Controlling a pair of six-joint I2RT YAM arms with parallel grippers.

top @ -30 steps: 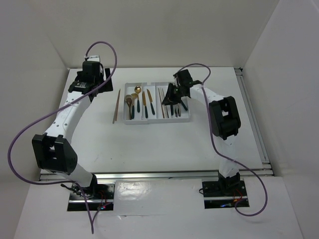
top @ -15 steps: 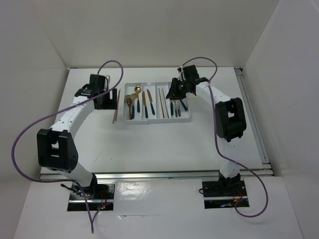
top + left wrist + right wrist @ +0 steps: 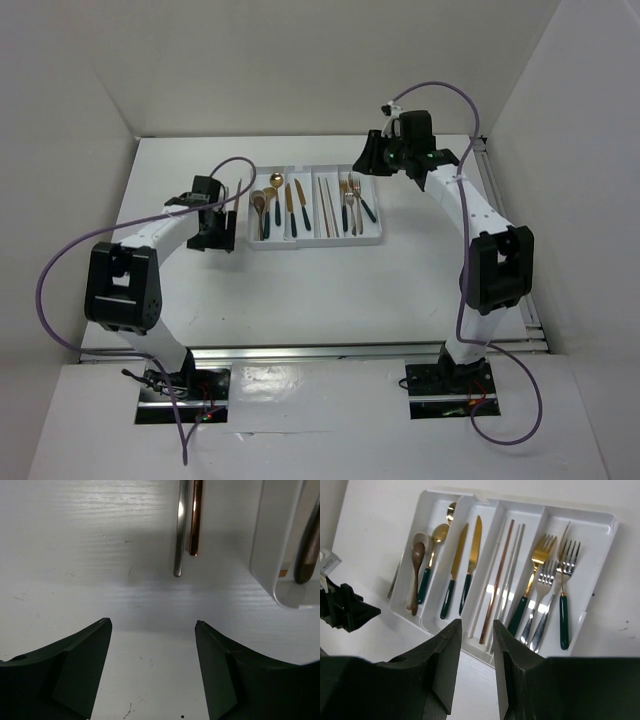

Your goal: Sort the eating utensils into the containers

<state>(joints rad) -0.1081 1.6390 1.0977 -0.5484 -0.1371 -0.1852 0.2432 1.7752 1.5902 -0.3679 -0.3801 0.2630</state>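
Observation:
The white tray (image 3: 378,236) holds spoons (image 3: 264,205), knives (image 3: 293,205), chopsticks (image 3: 325,205) and forks (image 3: 350,200), one kind per compartment. A loose pair of chopsticks (image 3: 240,190) lies on the table just left of it. My left gripper (image 3: 220,238) hovers low at their near end. In the left wrist view that pair (image 3: 187,525) ends a little ahead of the open, empty left gripper (image 3: 152,622), with the tray's corner (image 3: 272,555) to the right. My right gripper (image 3: 372,160) hangs above the tray's far right corner. In its own view the right gripper (image 3: 476,625) is narrowly open and empty above the forks (image 3: 545,575).
White walls enclose the table on the left, back and right. A metal rail (image 3: 505,230) runs along the right side. Purple cables (image 3: 60,260) loop off both arms. The left arm's elbow (image 3: 120,285) stands over the near left part of the table.
My left gripper swung from the far left corner down to the loose chopsticks beside the tray, its jaws narrowing a little. My right gripper opened and rose back off the fork compartment.

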